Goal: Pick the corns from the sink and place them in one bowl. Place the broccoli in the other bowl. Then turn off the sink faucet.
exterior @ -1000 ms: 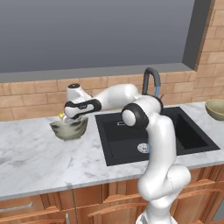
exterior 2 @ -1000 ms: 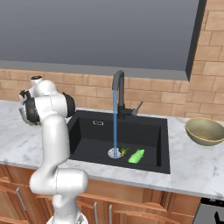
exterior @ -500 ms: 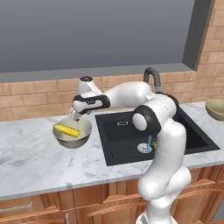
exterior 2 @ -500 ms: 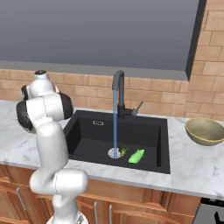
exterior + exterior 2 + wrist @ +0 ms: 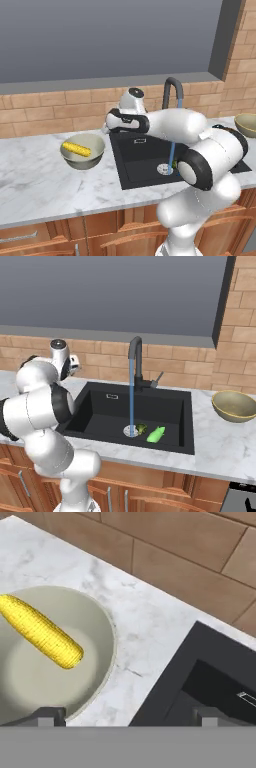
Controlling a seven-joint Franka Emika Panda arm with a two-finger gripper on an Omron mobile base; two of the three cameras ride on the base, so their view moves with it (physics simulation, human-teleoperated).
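Bowl: pale grey-beige bowl (image 5: 82,150), smooth and round, on marble left of the sink (image 5: 100,421).
Cob: yellow cob (image 5: 41,632), stiff, kernelled, lying inside.
Gripper: gripper (image 5: 127,714) wide open, empty, above the counter between bowl and sink.
Husk piece: light-green corn (image 5: 156,434) by the drain; looks light, smooth, likely slippery when wet; grasp across its middle.
Broccoli: broccoli (image 5: 142,428), bumpy, beside it.

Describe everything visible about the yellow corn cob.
The yellow corn cob is a finger-long piece covered in rows of bright kernels, tapering to a rounded end. It lies on its side, slanted, inside the pale grey-beige bowl on the marble counter left of the sink. It touches only the bowl's cream interior; nothing grips it.
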